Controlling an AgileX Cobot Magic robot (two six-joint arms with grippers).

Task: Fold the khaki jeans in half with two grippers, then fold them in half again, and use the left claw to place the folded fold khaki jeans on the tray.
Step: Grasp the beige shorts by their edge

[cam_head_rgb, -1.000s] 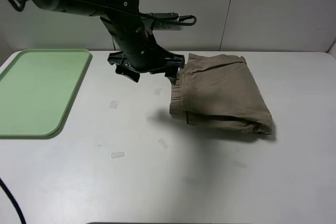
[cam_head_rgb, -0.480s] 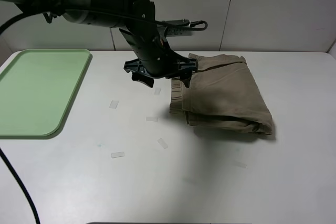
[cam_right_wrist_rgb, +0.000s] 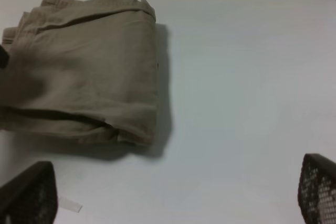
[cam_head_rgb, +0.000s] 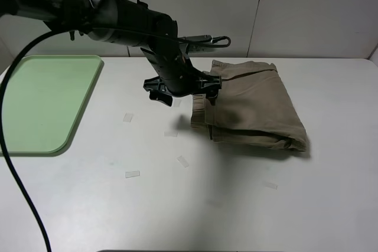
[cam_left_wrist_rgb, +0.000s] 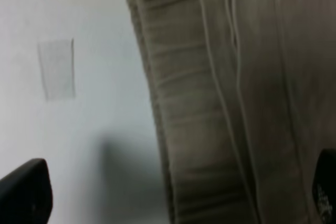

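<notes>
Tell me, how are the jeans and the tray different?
The jeans are khaki; the tray is pale green. The jeans sit folded in a thick pile on the right; the tray lies flat on the left. The open left pincer straddles the jeans' edge, far from the tray. Both rest on the white table.

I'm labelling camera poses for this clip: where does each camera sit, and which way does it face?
Exterior high: high above the table, near side, looking down toward the back wall; shows the left arm, its left pincer at the khaki jeans, tray at left.
Left wrist: on the left arm, facing closely down at the jeans' waistband; both fingertips show.
Right wrist: on the right arm, facing across the table toward the jeans; right pincer open in frame.
Shared: all three see the jeans.
</notes>
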